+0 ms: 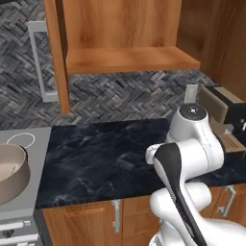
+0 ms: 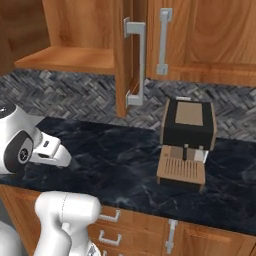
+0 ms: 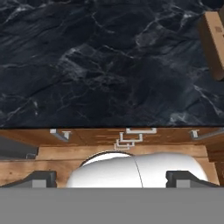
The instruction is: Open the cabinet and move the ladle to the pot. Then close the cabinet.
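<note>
We find no readable text, label, brand, number or sign anywhere in these pictures.
</note>
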